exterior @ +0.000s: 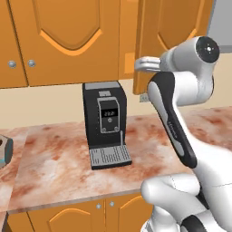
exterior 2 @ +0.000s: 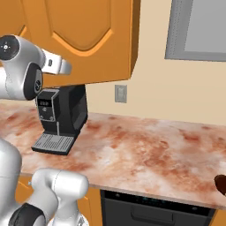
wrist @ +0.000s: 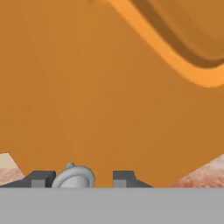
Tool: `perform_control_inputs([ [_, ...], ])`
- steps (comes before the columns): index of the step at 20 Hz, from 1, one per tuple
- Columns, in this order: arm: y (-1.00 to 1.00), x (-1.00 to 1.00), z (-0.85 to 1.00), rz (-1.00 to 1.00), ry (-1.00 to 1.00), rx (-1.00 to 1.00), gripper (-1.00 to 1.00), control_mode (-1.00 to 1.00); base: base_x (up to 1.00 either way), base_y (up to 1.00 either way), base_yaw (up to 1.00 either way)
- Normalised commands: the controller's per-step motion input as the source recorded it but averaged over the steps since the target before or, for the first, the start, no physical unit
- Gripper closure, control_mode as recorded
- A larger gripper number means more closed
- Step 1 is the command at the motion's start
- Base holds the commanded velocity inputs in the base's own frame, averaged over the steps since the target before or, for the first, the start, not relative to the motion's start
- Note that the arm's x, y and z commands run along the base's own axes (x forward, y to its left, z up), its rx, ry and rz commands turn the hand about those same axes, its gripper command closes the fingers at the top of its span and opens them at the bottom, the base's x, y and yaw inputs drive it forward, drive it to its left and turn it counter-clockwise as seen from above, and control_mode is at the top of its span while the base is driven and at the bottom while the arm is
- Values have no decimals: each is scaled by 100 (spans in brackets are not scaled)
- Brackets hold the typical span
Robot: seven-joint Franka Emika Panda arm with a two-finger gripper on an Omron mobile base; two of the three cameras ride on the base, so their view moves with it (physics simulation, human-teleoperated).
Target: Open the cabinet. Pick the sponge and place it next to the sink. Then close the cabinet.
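The cabinet door (wrist: pixel 109 87) is orange with an arched raised panel. Its round silver knob (wrist: pixel 74 177) sits between my gripper's (wrist: pixel 82 179) dark finger tips, which are open around it. In the left base view my hand (exterior: pixel 146 64) reaches up to the lower left corner of that door (exterior: pixel 176 31). The door (exterior 2: pixel 88 35) stands slightly swung out from the wall, with its side edge showing. The sponge and the sink are out of view.
A black coffee machine (exterior: pixel 106 124) (exterior 2: pixel 62 117) stands on the marbled counter (exterior: pixel 59 163) below the door. Two-knob wall doors (exterior: pixel 68 41) hang to the left. A wall outlet (exterior 2: pixel 120 93), a grey window frame (exterior 2: pixel 198 31) and a dark brown object (exterior 2: pixel 220 183) lie to the right.
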Motion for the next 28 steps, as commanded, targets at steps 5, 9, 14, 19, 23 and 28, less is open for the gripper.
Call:
perform_control_inputs([
  [5,-100,-67,-8,0,0,0,100,-100,0,0,0],
  [9,-100,-50,-1,0,0,0,100,-100,0,0,0],
  [14,-100,-51,-2,0,0,0,100,-100,0,0,0],
  [19,-82,-28,-1,-1,0,0,100,-100,0,0,0],
  [23,4,-16,-2,2,1,0,-100,-100,0,0,0],
  [28,1,-57,0,4,-2,0,-100,-100,0,0,0],
])
